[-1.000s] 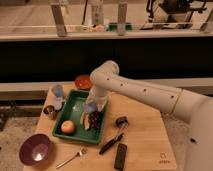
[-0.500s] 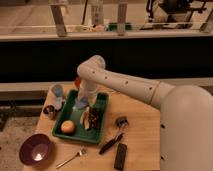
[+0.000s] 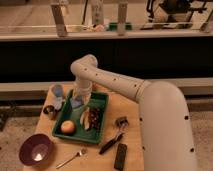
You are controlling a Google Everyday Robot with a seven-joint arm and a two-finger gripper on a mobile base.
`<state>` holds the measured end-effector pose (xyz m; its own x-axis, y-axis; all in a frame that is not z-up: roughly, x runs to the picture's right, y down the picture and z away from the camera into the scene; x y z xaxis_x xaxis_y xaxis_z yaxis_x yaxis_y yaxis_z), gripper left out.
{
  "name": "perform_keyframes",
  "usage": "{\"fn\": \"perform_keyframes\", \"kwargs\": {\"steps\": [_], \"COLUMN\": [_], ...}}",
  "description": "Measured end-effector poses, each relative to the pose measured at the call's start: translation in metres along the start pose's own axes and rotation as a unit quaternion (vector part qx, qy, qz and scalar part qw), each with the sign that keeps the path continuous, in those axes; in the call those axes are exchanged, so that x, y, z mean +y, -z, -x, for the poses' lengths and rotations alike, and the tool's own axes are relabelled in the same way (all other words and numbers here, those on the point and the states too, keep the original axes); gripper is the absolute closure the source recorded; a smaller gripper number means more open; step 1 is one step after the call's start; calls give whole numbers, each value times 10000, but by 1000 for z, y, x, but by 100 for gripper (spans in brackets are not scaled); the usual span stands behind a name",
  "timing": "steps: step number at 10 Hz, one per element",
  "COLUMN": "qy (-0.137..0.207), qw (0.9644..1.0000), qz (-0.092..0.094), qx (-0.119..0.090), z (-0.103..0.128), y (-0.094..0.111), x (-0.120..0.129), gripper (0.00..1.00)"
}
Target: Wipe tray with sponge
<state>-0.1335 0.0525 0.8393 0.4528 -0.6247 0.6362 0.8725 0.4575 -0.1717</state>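
Observation:
The green tray (image 3: 102,106) lies on the left part of the wooden table. My gripper (image 3: 77,101) hangs down from the white arm over the tray's far left corner. It is shut on the light-blue sponge (image 3: 76,104), which sits low at the tray's rim there. In the tray lie an orange (image 3: 67,127) at the near left and a banana with a dark item (image 3: 90,119) in the middle.
A blue cup (image 3: 57,92) and a small can (image 3: 49,110) stand left of the tray. A purple bowl (image 3: 35,149) sits at the front left corner, with a fork (image 3: 70,157) beside it. A black-handled tool (image 3: 114,139) and a black remote (image 3: 120,156) lie right of the tray.
The arm has swung left. The gripper and sponge moved from the tray's middle to its far left corner.

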Motion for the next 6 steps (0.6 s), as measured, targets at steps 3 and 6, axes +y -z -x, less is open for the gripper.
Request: {"fn": "perform_keyframes", "kwargs": {"steps": [3, 6], "qy": [-70, -97], "qw": [9999, 9997], "qz": [93, 188], "qx": [-54, -85], "z": [-14, -26], "y": [-20, -31], "x": [-3, -12], "gripper": [100, 100]}}
